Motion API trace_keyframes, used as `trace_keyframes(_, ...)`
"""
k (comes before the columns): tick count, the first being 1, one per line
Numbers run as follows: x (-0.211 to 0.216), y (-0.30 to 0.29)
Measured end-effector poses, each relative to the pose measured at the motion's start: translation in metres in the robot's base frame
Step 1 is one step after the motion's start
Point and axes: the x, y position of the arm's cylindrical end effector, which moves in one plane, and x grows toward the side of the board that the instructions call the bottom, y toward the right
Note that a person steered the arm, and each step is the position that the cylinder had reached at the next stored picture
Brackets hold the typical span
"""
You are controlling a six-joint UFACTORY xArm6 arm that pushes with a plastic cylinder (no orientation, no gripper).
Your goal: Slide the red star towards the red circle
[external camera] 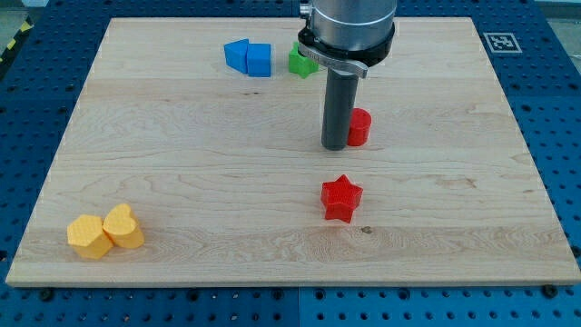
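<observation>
The red star (341,198) lies on the wooden board, below the middle and a little to the view's right. The red circle (360,127) stands above it, partly hidden by my rod. My tip (334,146) rests on the board against the left side of the red circle. The tip is above the red star, with a clear gap of board between them.
Two blue blocks (248,58) sit together near the view's top. A green block (302,61) lies right of them, partly hidden by the arm. Two yellow blocks (105,232) sit at the bottom left. The board's edge (290,283) runs along the bottom.
</observation>
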Motion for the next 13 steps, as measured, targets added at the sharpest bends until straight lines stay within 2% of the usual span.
trace_keyframes(2,0.050,-0.011)
trace_keyframes(4,0.085,-0.050)
trace_keyframes(5,0.113,-0.039)
trace_keyframes(7,0.115,-0.015)
trace_keyframes(11,0.076,-0.004)
trace_keyframes(13,0.076,0.054)
